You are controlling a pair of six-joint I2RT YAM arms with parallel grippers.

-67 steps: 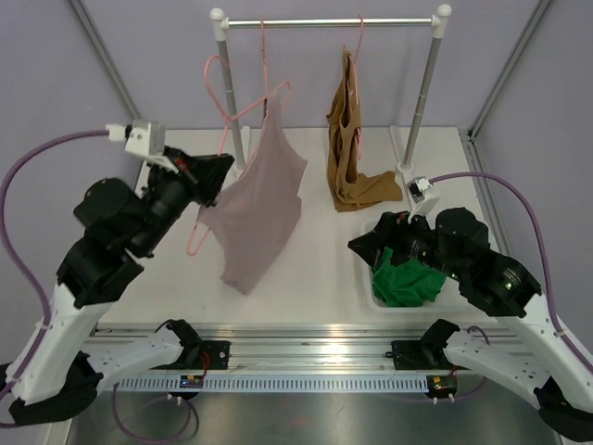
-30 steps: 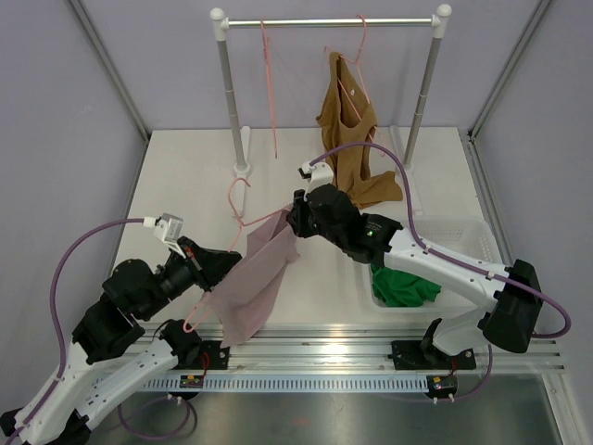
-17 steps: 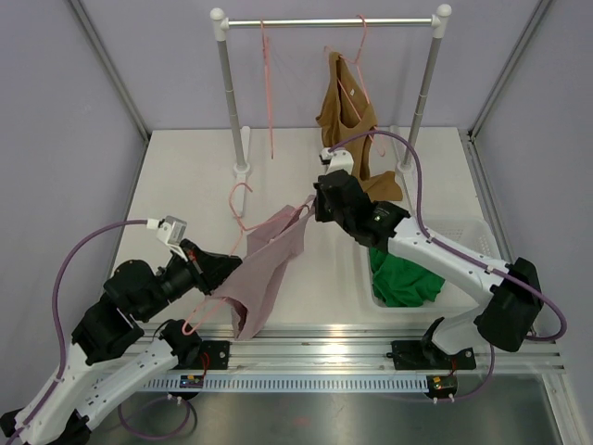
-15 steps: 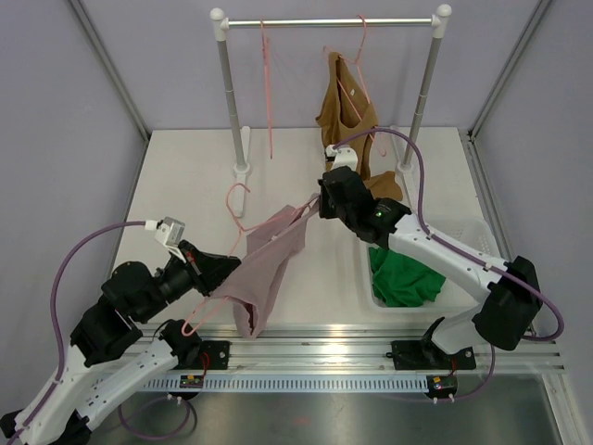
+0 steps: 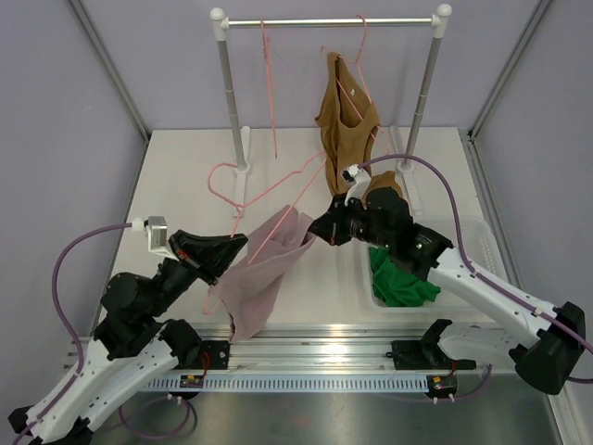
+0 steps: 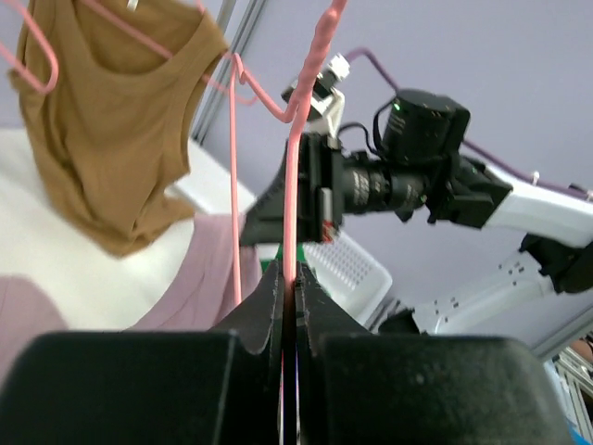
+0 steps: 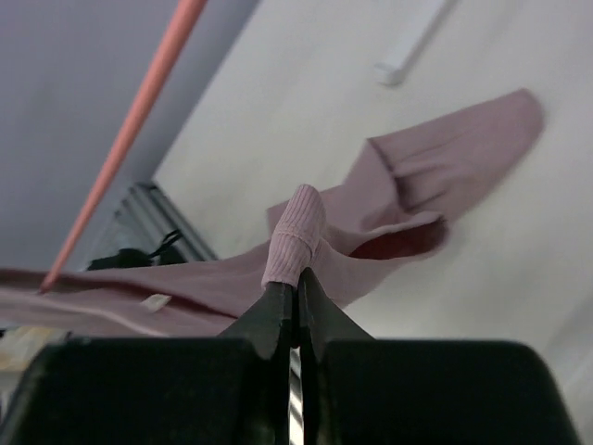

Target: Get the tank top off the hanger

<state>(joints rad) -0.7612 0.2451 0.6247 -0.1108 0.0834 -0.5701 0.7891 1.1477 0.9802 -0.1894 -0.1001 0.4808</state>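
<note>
The pink hanger is tilted above the table's middle, and my left gripper is shut on its wire. The pale pink tank top hangs below it, its lower part drooping toward the table's front edge. My right gripper is shut on the top's ribbed strap, with the cloth stretched out beyond it. One hanger arm runs above the cloth. Whether the top still hooks on the hanger I cannot tell.
A clothes rack stands at the back with a brown tank top on a pink hanger and a bare pink hanger. A white basket holding green cloth sits at the right, under my right arm.
My right gripper closed on the tank top's strap and drew back to the right. My left gripper lowered and swung the hanger, whose far end now points up toward the rack.
</note>
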